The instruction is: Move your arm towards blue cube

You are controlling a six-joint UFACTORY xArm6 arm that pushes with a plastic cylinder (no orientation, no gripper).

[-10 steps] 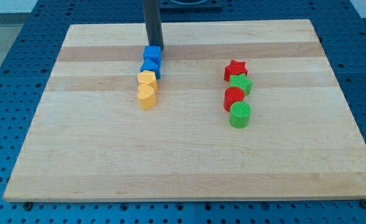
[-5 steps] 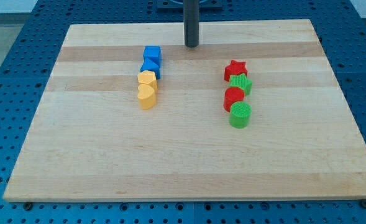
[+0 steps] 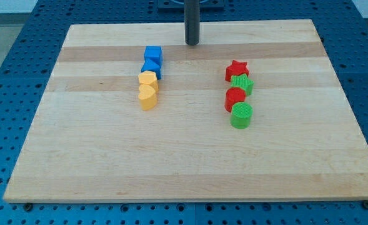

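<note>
The blue cube (image 3: pixel 153 54) sits on the wooden board (image 3: pixel 190 156) at the top of a left column of blocks. Below it lie a second blue block (image 3: pixel 151 67), a yellow block (image 3: pixel 148 80) and a yellow heart (image 3: pixel 147 97), touching in a line. My tip (image 3: pixel 192 43) stands near the board's top edge, to the right of the blue cube and a little above it, apart from it by about one cube's width or more.
On the right stands a second column: a red star (image 3: pixel 236 68), a green star (image 3: pixel 242 84), a red block (image 3: pixel 235 98) and a green cylinder (image 3: pixel 241 115). A blue perforated table surrounds the board.
My tip moved from just above the blue cube to the right along the top edge, then stayed almost still. The blocks have not moved.
</note>
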